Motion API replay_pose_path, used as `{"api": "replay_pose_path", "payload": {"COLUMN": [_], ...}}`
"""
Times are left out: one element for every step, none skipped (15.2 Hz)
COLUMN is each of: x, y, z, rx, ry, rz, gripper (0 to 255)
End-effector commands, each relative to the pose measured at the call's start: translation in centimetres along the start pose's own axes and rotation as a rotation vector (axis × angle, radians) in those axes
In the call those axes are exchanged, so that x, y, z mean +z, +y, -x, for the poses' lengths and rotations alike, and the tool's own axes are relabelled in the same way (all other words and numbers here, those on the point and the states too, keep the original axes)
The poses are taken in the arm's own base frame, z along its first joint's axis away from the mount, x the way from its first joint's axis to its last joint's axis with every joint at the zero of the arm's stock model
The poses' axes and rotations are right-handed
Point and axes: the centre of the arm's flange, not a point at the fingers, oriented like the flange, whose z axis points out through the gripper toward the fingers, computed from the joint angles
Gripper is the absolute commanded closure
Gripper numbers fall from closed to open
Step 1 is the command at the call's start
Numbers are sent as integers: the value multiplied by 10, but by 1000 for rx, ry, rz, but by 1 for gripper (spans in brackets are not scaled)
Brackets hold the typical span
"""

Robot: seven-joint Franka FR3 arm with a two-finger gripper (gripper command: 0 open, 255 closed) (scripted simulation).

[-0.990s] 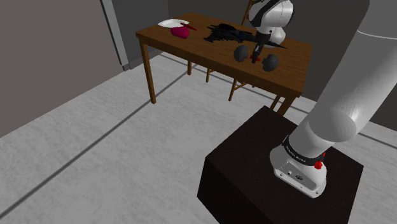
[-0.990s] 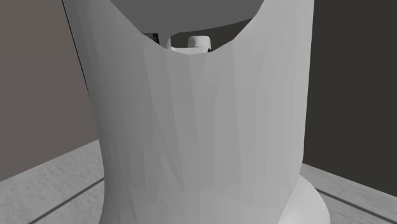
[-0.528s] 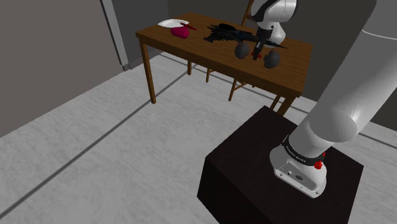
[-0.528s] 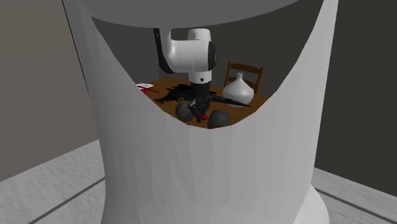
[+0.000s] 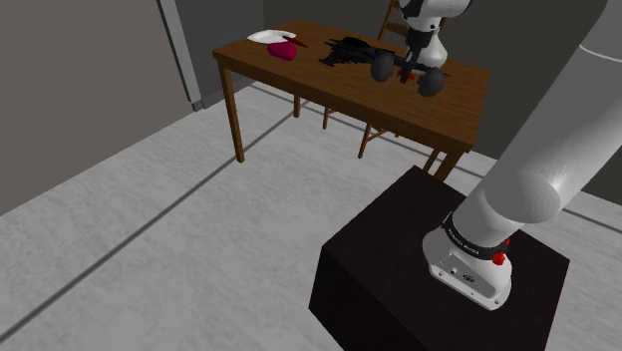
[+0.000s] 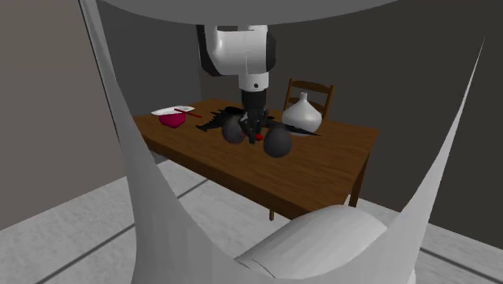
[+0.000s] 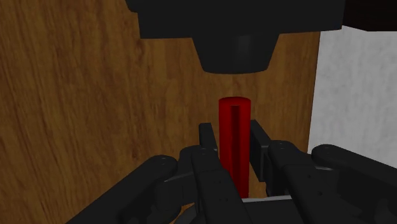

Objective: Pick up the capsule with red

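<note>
Grasp seems made: the all-black two-finger tool (image 7: 233, 132) is closed narrowly on the red cylindrical bar (image 7: 233, 118) at the middle of the capsule, a dumbbell-like thing with a dark grey ball (image 6: 278, 143) at each end. In the wrist view both fingers (image 7: 208, 137) press against the sides of the bar, with no gap showing.

In the second exterior view the capsule hangs under the tool (image 6: 256, 129) over the brown wooden desk (image 6: 322, 173), slightly tilted. It looks clear of the top, though I cannot be sure that the lower ball is free of the wood.

So the reach and the closing look done. What is left, by my reading, is a plain raise, enough to show the capsule well above the desk. Near it on the desk lie a jumbled black object (image 6: 214, 121), a white vase (image 6: 301, 113) and a magenta bowl (image 6: 171, 119).
</note>
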Motion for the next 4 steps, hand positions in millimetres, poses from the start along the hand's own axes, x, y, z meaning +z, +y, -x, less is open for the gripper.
{"api": "replay_pose_path", "payload": {"x": [-10,-16,-17,-17], "y": [0,0,0,0], "z": [0,0,0,0], "rx": [0,0,0,0], "ry": [0,0,0,0], "rz": [0,0,0,0], "gripper": [255,255,255,255]}}
